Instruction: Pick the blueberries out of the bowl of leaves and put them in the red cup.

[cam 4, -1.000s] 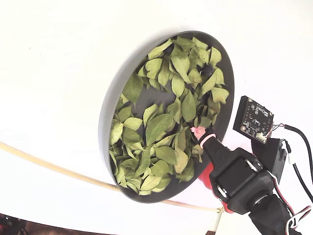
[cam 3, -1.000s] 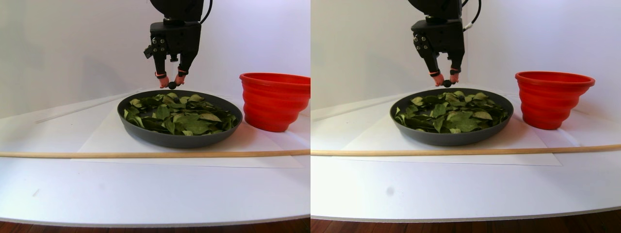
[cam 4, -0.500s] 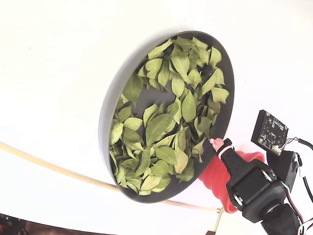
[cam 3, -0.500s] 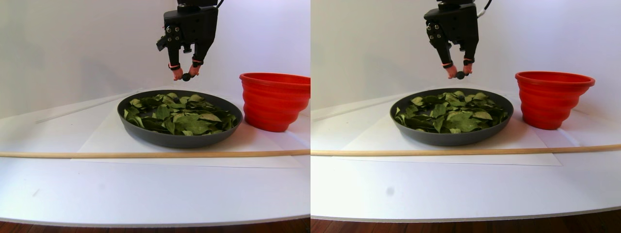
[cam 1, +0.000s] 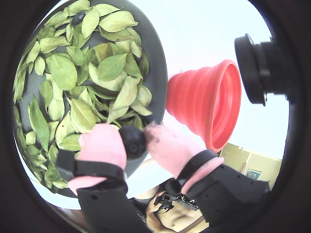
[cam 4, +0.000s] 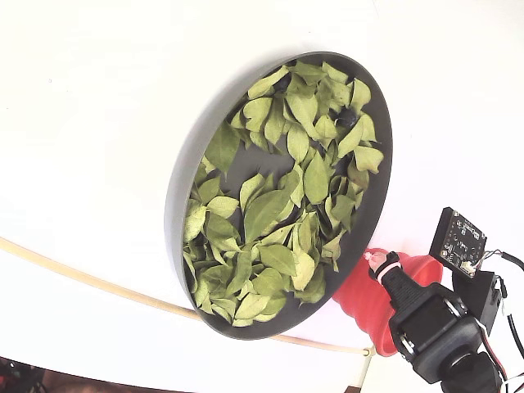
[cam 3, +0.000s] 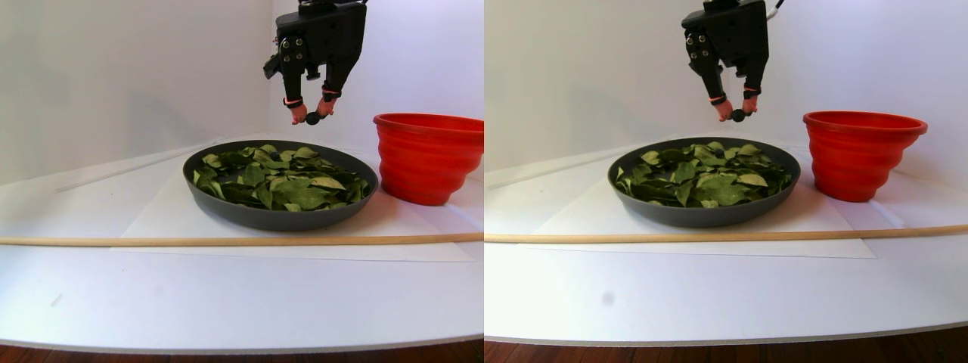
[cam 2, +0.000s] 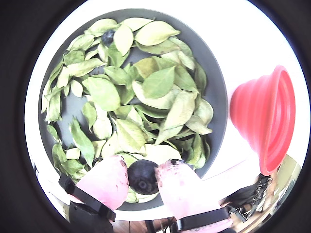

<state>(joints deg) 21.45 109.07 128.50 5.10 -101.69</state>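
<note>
My gripper point(cam 2: 144, 178) is clamped on one dark blueberry point(cam 2: 142, 176), which sits squeezed between my two pink fingertips point(cam 2: 104, 180). In a wrist view the same berry point(cam 1: 132, 141) shows as a dark round ball pinched between the pink pads point(cam 1: 101, 144).

I take the wide dark grey bowl point(cam 3: 280, 218) as my landmark. In the stereo pair view my gripper point(cam 3: 311, 119) hangs in the air above the bowl's far right part, clear of the leaves point(cam 3: 283, 178), with the held berry point(cam 3: 311, 119) at its tips. The leaves, green and yellow-green, cover most of the bowl's floor, with patches of grey bottom showing between them in the fixed view point(cam 4: 246, 168).

The red cup point(cam 3: 427, 157) stands upright on the white table point(cam 3: 227, 295) just to the right of the bowl in the stereo pair view, close to its rim but apart from it. Its ribbed sides widen to a flared rim.

A second blueberry point(cam 2: 108, 36) lies among the leaves near the bowl's rim, on the side far from my fingertips in a wrist view. In the fixed view a dark berry point(cam 4: 347, 119) also shows between leaves close to the rim.

A thin wooden stick point(cam 3: 227, 240) lies across the table in front of the bowl, on the camera's side.
</note>
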